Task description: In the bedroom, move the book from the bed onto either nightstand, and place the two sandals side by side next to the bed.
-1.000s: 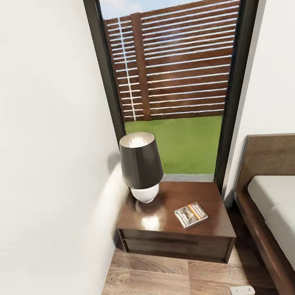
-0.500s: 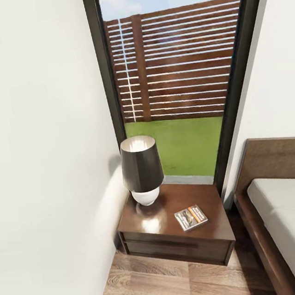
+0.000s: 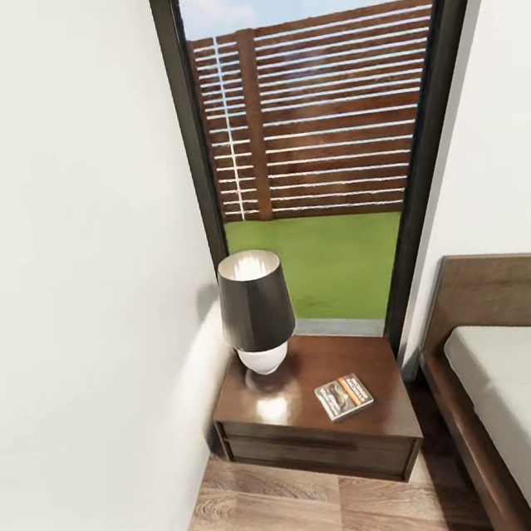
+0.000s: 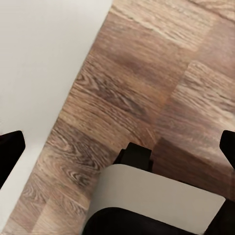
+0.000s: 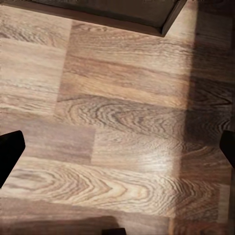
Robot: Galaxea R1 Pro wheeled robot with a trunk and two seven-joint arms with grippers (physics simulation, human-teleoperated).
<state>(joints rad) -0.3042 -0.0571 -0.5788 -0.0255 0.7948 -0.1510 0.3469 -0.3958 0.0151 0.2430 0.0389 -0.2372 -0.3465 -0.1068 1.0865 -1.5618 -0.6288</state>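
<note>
The book (image 3: 344, 396) lies flat on the glossy top of the dark wooden nightstand (image 3: 295, 429), to the right of a lamp. The bed (image 3: 516, 383), with its brown frame and light-grey mattress, stands just right of the nightstand. The blue sandals are out of view. In the left wrist view my left gripper (image 4: 117, 147) is open over the wood floor, its dark fingertips (image 4: 10, 149) far apart with nothing between them. In the right wrist view my right gripper (image 5: 117, 149) is also open over bare planks, empty.
A lamp (image 3: 257, 313) with a dark shade and white base stands on the nightstand's left half. A white wall (image 3: 75, 282) runs close along the left, and a tall black-framed window (image 3: 316, 141) is behind. A narrow strip of floor (image 3: 316, 519) lies before the nightstand.
The head camera has shifted a little, so the nightstand and book sit slightly lower in the picture. A white part of my arm at the bottom edge has left the head view.
</note>
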